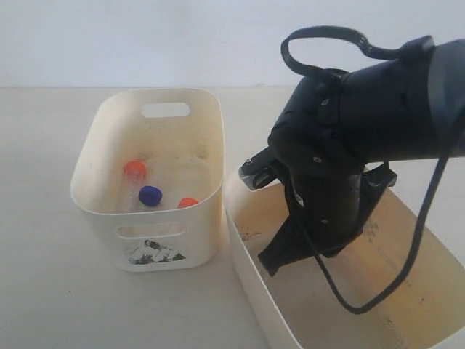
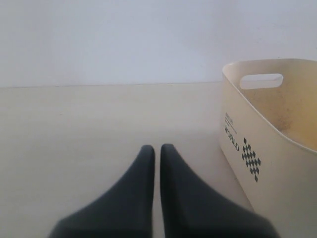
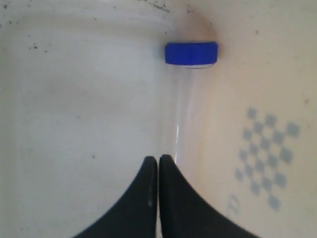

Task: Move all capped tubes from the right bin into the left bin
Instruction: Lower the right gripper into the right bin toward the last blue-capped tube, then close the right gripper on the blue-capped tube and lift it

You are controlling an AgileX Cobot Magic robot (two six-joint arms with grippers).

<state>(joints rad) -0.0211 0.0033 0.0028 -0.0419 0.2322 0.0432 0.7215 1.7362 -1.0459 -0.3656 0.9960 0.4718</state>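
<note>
The left bin [image 1: 200, 240], with its torn black-and-white sticker, holds three tubes: two orange-red caps [image 1: 134, 169] [image 1: 188, 203] and one blue cap [image 1: 150, 195] show. My right gripper [image 1: 270, 263] reaches down inside the right bin [image 1: 243, 273]. In the right wrist view a clear tube with a blue cap [image 3: 191, 53] lies along the bin wall beside the faint diamond mark [image 3: 267, 156]. The right gripper [image 3: 158, 159] is shut and empty, its tips above the tube. My left gripper [image 2: 154, 147] is shut and empty over the bare tabletop; it is out of the exterior view.
The two bins stand almost touching on a pale tabletop [image 1: 43, 291]. The left wrist view shows a cream tub [image 2: 277, 163] with a slot handle and "WORLD" diamond print on its outer wall; I cannot tell which bin it is. A black cable [image 1: 418, 240] loops off the right arm.
</note>
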